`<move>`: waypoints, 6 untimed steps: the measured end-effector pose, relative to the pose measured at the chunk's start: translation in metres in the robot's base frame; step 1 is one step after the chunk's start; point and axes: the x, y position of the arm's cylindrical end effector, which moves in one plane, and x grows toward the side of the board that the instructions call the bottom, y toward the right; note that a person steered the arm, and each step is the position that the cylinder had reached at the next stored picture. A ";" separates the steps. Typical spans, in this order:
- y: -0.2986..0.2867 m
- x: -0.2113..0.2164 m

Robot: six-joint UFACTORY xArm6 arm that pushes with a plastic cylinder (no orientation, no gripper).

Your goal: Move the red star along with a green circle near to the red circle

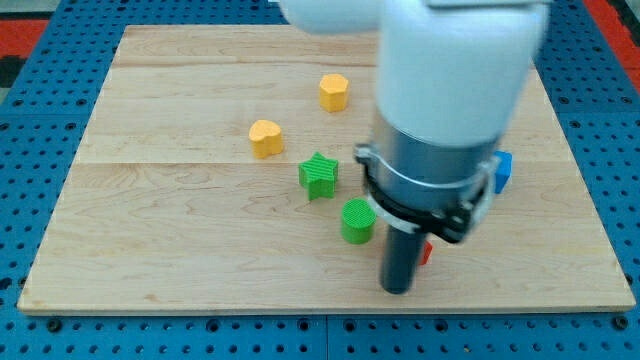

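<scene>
While our tip [397,289] is just in front of a mostly hidden red block [426,255] right of the green circle [357,221], we push next; no jaws exist.

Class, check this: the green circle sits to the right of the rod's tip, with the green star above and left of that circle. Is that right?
Not quite. The camera view shows the green circle to the left of my tip, not the right. The green star does sit above and left of that circle.

A green star [319,175], yellow heart [266,138], yellow hexagon [334,92] and blue block [502,171] sat on the tabletop [150,240].
</scene>
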 end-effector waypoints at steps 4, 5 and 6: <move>0.004 -0.063; -0.001 -0.072; 0.004 -0.031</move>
